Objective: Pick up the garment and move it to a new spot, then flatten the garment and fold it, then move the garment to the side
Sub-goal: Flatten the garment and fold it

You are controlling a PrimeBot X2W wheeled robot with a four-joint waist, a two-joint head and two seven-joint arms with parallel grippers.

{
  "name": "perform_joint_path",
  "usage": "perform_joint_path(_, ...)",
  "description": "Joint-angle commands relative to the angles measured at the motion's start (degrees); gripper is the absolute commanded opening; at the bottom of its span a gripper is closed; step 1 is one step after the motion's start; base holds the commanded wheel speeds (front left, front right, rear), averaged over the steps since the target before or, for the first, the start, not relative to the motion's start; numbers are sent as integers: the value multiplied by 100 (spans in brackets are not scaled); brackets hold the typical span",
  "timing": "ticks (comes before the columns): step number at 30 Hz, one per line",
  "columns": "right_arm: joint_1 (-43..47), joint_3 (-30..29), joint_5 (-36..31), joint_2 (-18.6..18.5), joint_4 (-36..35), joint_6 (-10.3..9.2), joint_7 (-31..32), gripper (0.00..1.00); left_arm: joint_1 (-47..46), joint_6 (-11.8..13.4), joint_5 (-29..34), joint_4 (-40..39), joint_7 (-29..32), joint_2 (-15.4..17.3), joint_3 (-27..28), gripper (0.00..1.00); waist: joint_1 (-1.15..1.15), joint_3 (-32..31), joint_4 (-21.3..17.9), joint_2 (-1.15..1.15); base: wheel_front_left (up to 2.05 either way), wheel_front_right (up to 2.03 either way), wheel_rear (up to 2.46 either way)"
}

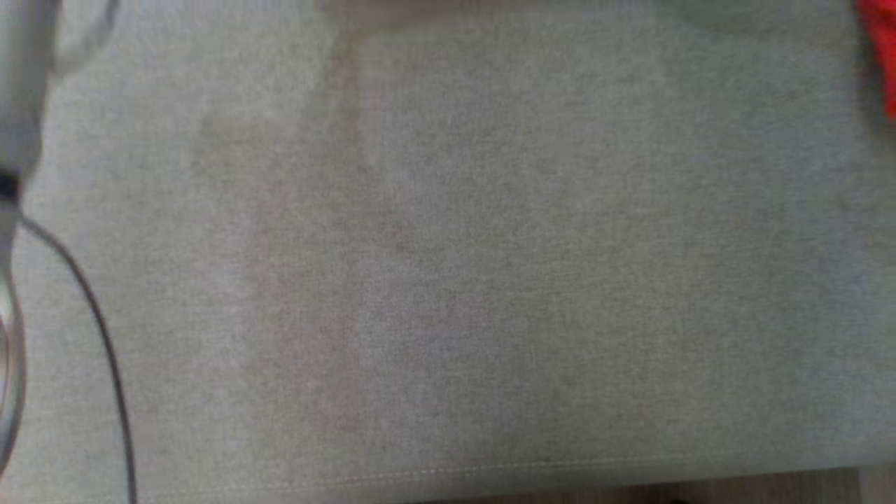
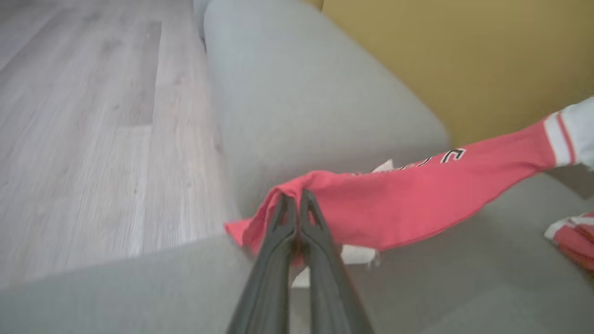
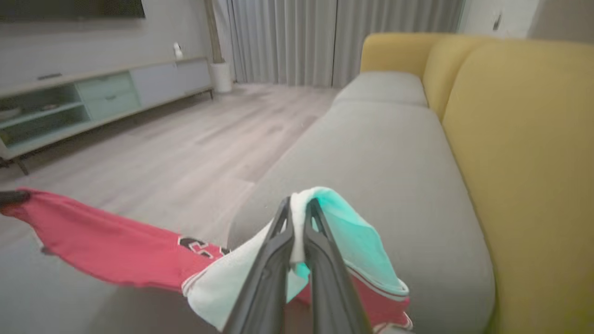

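Head view, left forearm [image 1: 21, 105]: reaches up along the left edge, pale, with a dark cable [image 1: 98, 329] looping below it.
Head view, garment [image 1: 883, 49]: peeks in as a red scrap at the far top right, well apart from that forearm, beyond the bare grey sofa seat [image 1: 490, 245].
Left wrist view, left pincer [image 2: 297, 199]: pinched tight on a red edge of the garment [image 2: 408, 199], with cloth folded over the tips.
Left wrist view, reason: probably grips one end so as to carry and spread the cloth, which stretches off to the right of the pincer toward a white striped sleeve, seemingly lifted off the sofa seat [image 2: 301, 93].
Left wrist view, pose: points forward and down over the seat edge, with wooden floor [image 2: 93, 116] to the left of the fingers.
Right wrist view, right pincer [image 3: 297, 208]: closed on the white and teal part of the garment [image 3: 106, 246], which bunches over the tips.
Right wrist view, reason: likely holds the opposite end to keep the cloth taut, red body running left from the fingers to the left pincer [image 3: 11, 198] at the frame edge.
Right wrist view, pose: aims along the sofa seat [image 3: 380, 153], with the yellow backrest [image 3: 519, 139] to the right of the fingers.
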Motion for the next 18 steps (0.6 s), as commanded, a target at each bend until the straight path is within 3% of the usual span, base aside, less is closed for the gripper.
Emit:
perform_joint_path(1, 222, 42, 163, -173, -258, -4, 114, 0, -39, 0, -191, -357, 145, 507, -85, 0, 0, -309, -42, 0, 0, 0, 0)
perform_joint_path(7, 1627, 618, 727, -808, -978, -4, 800, 0, 1347, 0, -1274, -1382, 920, 1189, -949, 0, 0, -1154, -138, 0, 0, 0, 0)
perform_joint_path(10, 2411, 1010, 1068, -1207, -1582, -4, 1621, 0, 2263, 0, -1924, -2090, 1203, 1648, -1264, 0, 0, -1677, -256, 0, 0, 0, 0)
perform_joint_path(14, 3040, 1348, 1310, -1624, -2206, -4, 2582, 0, 3110, 0, -2238, -2537, 1582, 2124, -1619, 0, 0, -2113, -375, 0, 0, 0, 0)
perform_joint_path(18, 3269, 1447, 1498, -1777, -2508, -4, 3545, 0, 3668, 0, -2013, -3034, 1777, 2607, -2098, 0, 0, -2395, -425, 0, 0, 0, 0)
